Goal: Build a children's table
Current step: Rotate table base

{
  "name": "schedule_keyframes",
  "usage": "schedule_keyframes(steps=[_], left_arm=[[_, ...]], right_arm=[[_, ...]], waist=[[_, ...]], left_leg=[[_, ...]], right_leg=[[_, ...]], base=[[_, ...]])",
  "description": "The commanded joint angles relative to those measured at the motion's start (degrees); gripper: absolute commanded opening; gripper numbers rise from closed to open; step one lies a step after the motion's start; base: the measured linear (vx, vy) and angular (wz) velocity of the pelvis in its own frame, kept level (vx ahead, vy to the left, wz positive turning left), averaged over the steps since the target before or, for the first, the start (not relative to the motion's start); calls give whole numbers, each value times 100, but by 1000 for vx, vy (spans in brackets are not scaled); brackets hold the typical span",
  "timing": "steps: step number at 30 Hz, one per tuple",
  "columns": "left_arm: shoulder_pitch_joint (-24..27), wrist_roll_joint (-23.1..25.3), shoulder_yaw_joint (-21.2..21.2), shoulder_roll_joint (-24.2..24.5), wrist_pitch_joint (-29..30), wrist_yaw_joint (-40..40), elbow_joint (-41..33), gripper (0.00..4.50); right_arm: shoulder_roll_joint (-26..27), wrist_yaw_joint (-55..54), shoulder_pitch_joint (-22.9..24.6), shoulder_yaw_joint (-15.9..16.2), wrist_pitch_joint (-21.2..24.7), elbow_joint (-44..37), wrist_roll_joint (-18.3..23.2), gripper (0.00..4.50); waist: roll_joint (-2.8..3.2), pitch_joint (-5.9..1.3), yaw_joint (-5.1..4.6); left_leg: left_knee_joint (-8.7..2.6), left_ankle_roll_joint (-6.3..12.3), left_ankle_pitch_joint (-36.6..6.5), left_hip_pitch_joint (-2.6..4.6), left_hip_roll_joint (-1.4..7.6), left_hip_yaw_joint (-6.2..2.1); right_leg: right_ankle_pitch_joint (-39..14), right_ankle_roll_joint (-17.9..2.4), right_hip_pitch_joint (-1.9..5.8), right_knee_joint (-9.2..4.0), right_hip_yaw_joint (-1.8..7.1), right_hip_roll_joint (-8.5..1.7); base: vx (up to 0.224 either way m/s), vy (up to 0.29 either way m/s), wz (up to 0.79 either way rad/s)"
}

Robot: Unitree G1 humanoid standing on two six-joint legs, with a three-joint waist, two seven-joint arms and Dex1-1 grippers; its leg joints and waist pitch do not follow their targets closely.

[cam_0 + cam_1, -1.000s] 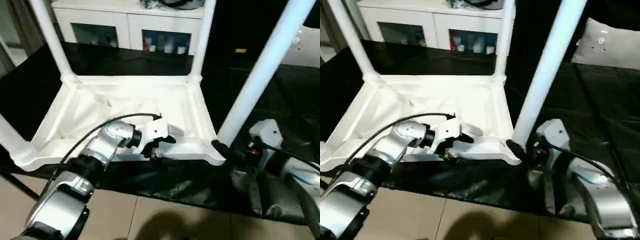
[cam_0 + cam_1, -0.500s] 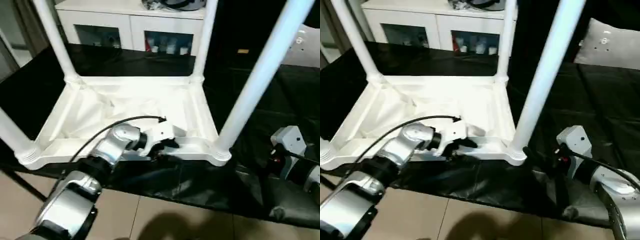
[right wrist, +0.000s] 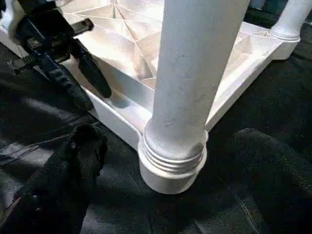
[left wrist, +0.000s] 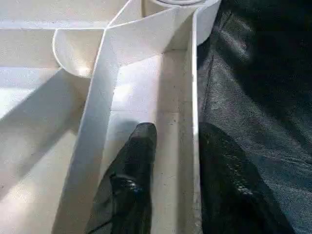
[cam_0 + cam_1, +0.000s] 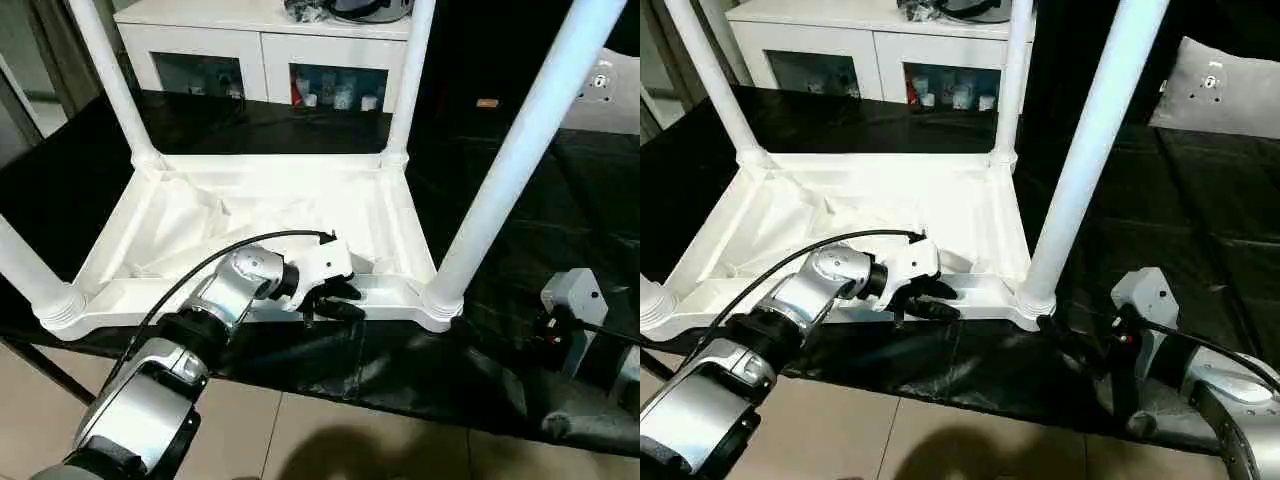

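Left gripper point(image 5: 338, 303) reached in from the near left, silver forearm stretched forward and wrist bent toward the right, black fingers point(image 4: 131, 180) straddling the near rim of the children's table point(image 5: 262, 215): one finger inside the channel between the rim wall and the next rib, the other outside against the black table cover point(image 5: 520, 240), the pair narrowed close about that thin wall; cannot tell whether the pads actually press on it. Right gripper point(image 3: 161, 195) low at the near right, spread wide with nothing between its fingers, one finger on either side of the base of the near right leg point(image 5: 520, 160) and neither touching it; grey wrist housing point(image 5: 570, 300) just right of that corner, above the cover. Children's table upside down on the black cover, ribbed underside facing up like a shallow tray. Four white legs upright in the corner sockets: near right leg seated with its ribbed collar over the socket, near left leg point(image 5: 25, 270) cut by the edge, two far legs point(image 5: 105, 80) rising out of view. Beyond, a white cabinet point(image 5: 260, 45) with glass doors and small items behind them.
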Motion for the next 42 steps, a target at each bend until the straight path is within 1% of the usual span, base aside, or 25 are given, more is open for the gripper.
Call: schedule_keyframes(steps=[1,7,9,11,15,18,19,22,23,24,25,26,27,28,29,30,32,33,34,36,37,38,39,40,42], left_arm=[[5,131,-68,115,150,21,134,110],[49,-38,8,99,176,-275,-8,59],[90,-113,43,78,221,-379,-44,45],[121,-156,55,77,200,-449,-72,30],[190,-282,129,94,165,-541,-154,2],[271,-351,241,222,199,-557,-215,1],[309,-397,345,290,244,-489,-241,1],[397,-524,550,421,406,-404,-337,1],[564,-613,679,616,553,-399,-581,1],[573,-616,684,625,561,-400,-594,1],[642,-645,724,700,624,-404,-698,1],[821,-649,798,868,707,-371,-945,1],[821,-649,798,868,707,-371,-945,1],[916,-655,832,950,759,-370,-1084,1],[1028,-665,868,1028,829,-367,-1261,1],[1191,-680,898,1146,889,-354,-1518,1],[1371,-692,882,1259,819,-432,-1798,1],[1409,-692,870,1276,782,-456,-1852,1],[1519,-660,805,1330,590,-533,-1994,1],[1582,-643,762,1361,515,-548,-2089,1],[1582,-543,794,1294,122,-255,-2042,1],[1582,-543,794,1294,122,-255,-2042,27],[1556,-572,846,1233,85,-158,-2015,27],[1541,-709,906,1171,303,-202,-2097,43],[1587,-854,926,1123,645,-261,-2277,43]], right_arm=[[-92,77,50,-20,55,-104,48,450],[-97,141,22,-17,-19,-5,37,450],[-60,111,-22,2,-65,55,4,450],[-34,90,-45,23,-89,82,-29,450],[20,61,-97,65,-159,175,-111,450],[60,65,-189,123,-213,281,-149,450],[77,84,-234,162,-228,316,-151,450],[110,124,-311,245,-259,375,-162,450],[192,160,-422,410,-294,432,-206,450],[196,163,-427,418,-296,435,-208,450],[224,186,-467,485,-311,454,-228,450],[291,237,-577,624,-361,536,-290,450],[291,237,-577,624,-361,536,-290,450],[331,233,-655,681,-381,607,-331,450],[367,220,-740,735,-412,696,-376,450],[424,183,-893,820,-463,837,-445,450],[493,145,-1076,922,-491,969,-516,450],[506,136,-1109,939,-491,994,-529,450],[548,86,-1216,988,-492,1079,-585,450],[563,62,-1257,1006,-507,1128,-613,450],[594,67,-1347,1050,-489,1185,-629,450],[594,67,-1347,1050,-489,1185,-629,450],[602,72,-1366,1062,-480,1192,-628,450],[622,74,-1383,1083,-453,1184,-620,450],[647,82,-1333,1114,-452,1144,-627,450]], waist=[[-115,-264,23],[-96,-268,21],[-67,-279,24],[-73,-284,23],[-74,-280,18],[-80,-273,4],[-108,-274,4],[-101,-261,-54],[-153,-264,-77],[-128,-267,-93],[-129,-261,-139],[-217,-261,-191],[-157,-271,-200],[-173,-245,-242],[-178,-261,-267],[-207,-260,-271],[-226,-268,-307],[-201,-258,-305],[-266,-264,-301],[-242,-265,-276],[-316,-262,-268],[-282,-261,-247],[-291,-263,-238],[-298,-261,-231],[-254,-262,-219]], left_leg=[[-416,488,-353,-184,138,37],[-430,494,-377,-180,149,31],[-421,493,-323,-179,149,30],[-415,507,-273,-180,148,34],[-422,498,-345,-185,149,38],[-432,483,-381,-183,149,38],[-429,493,-354,-193,142,38],[-436,481,-386,-197,128,43],[-444,482,-412,-199,133,38],[-451,465,-401,-209,142,27],[-456,459,-424,-223,141,24],[-450,482,-461,-219,137,41],[-462,465,-414,-235,152,8],[-460,488,-459,-221,148,32],[-462,494,-414,-236,145,19],[-459,505,-396,-223,155,32],[-454,530,-284,-224,171,35],[-456,537,-265,-221,171,40],[-439,582,-230,-195,174,61],[-438,615,-120,-189,179,69],[-427,671,-81,-175,174,90],[-430,698,-39,-180,177,86],[-425,709,-10,-180,178,90],[-422,716,25,-175,180,95],[-417,672,13,-168,180,104]], right_leg=[[-1421,-1106,415,-493,205,-348],[-1537,-1064,394,-503,198,-350],[-1334,-1134,397,-487,203,-354],[-1072,-1238,405,-469,201,-348],[-1008,-1316,419,-465,199,-354],[-1146,-1273,416,-477,196,-355],[-1156,-1249,430,-470,200,-356],[-1383,-1162,415,-491,184,-349],[-1536,-1119,421,-488,184,-356],[-1553,-1128,424,-475,184,-371],[-1679,-1087,412,-488,176,-372],[-1765,-1050,400,-505,175,-350],[-1689,-1089,412,-456,177,-376],[-1725,-1066,371,-502,170,-350],[-1701,-1076,396,-465,174,-363],[-1685,-1087,376,-474,175,-365],[-1444,-1186,365,-434,173,-367],[-1384,-1211,354,-427,179,-361],[-1244,-1247,345,-419,181,-354],[-1058,-1294,342,-394,185,-365],[-954,-1319,333,-398,183,-348],[-863,-1347,346,-376,186,-360],[-826,-1344,349,-372,186,-365],[-788,-1345,349,-362,188,-367],[-788,-1403,339,-355,192,-374]], base=[[0,0,0],[0,0,0],[0,0,0],[0,0,0],[0,0,0],[0,0,0],[0,0,0],[0,0,0],[0,0,0],[0,0,0],[0,0,0],[0,0,0],[0,0,0],[0,0,0],[0,0,0],[0,0,0],[0,0,0],[0,0,0],[0,0,0],[0,0,0],[0,0,0],[0,0,0],[0,0,0],[0,0,0],[0,0,0]])
